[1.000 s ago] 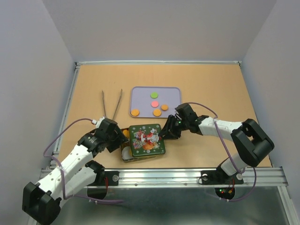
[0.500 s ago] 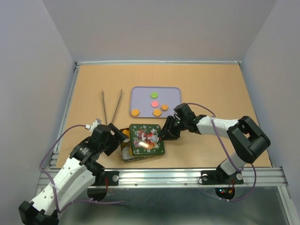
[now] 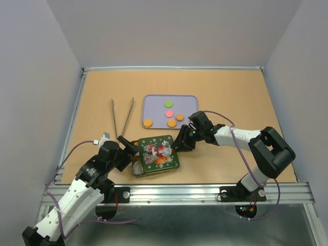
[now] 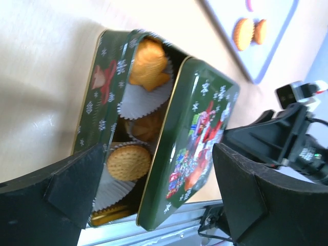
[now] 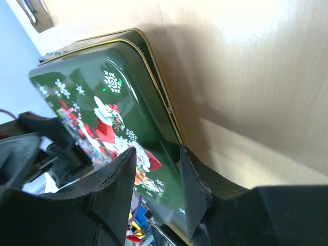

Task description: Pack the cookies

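A green Christmas tin (image 4: 95,102) stands near the front edge. Cookies in white paper cups lie inside: a flower-shaped orange one (image 4: 146,64) and a round one (image 4: 128,161). The decorated lid (image 3: 158,152) lies tilted over most of the tin, leaving its left side uncovered. My right gripper (image 3: 182,144) is part open around the lid's right rim (image 5: 164,110). My left gripper (image 3: 125,148) is open and empty at the tin's left end, with both fingers wide apart in the left wrist view (image 4: 159,192). Green (image 3: 168,104), pink (image 3: 168,113) and orange (image 3: 147,123) cookies lie on the tray.
The lavender tray (image 3: 189,102) sits behind the tin at mid-table. Metal tongs (image 3: 122,115) lie to its left. The metal rail (image 3: 179,192) runs along the near edge just in front of the tin.
The left arm has turned, and its gripper stays by the tin's left end. The right gripper has nudged the lid slightly left over the tin.
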{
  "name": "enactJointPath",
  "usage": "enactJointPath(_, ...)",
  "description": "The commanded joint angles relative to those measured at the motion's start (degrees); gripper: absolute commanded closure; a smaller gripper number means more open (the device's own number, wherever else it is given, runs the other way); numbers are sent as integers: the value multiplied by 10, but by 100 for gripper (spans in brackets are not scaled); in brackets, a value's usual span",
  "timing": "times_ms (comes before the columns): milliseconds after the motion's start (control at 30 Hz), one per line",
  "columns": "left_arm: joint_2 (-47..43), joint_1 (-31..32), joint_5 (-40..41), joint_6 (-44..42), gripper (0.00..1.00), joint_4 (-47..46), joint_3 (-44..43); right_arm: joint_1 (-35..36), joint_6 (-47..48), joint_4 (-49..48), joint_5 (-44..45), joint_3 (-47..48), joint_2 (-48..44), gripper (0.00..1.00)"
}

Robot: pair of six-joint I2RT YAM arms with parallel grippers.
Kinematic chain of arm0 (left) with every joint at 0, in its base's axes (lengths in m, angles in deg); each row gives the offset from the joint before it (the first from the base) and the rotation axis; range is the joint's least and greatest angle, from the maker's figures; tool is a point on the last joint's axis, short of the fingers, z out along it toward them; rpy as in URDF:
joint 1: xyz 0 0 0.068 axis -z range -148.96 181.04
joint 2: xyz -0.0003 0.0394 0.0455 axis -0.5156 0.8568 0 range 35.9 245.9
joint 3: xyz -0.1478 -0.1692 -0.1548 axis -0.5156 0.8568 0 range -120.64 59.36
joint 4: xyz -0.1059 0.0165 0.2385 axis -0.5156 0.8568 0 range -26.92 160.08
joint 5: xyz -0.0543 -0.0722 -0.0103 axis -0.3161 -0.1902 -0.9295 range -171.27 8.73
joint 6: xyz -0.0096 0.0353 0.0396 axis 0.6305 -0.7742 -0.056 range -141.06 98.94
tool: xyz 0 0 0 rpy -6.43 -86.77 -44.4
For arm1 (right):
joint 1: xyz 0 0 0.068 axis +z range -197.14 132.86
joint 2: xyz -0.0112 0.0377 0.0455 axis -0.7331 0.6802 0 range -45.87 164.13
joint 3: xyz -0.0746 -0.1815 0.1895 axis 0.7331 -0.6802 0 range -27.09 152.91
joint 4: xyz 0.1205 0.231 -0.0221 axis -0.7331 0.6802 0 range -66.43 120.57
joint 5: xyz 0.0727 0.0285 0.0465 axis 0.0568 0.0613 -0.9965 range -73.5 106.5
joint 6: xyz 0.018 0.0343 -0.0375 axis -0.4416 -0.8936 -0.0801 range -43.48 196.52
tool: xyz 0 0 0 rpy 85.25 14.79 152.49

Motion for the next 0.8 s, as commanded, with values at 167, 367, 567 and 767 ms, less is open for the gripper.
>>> enactJointPath(167, 15, 2, -27, -11, 1, -86, 39, 11, -13, -9, -12, 62, -7, 55)
enactJointPath(367, 30, 1, -44, -21, 1, -114, 46, 19, -14, -5, -12, 81, 10, 55)
enactJointPath(567, 52, 2, -51, -38, 1, -139, 44, 28, -15, -4, -10, 89, 24, 55)
enactJointPath(767, 86, 2, -58, -65, 1, -173, 34, 39, -17, -3, -9, 105, 37, 55)
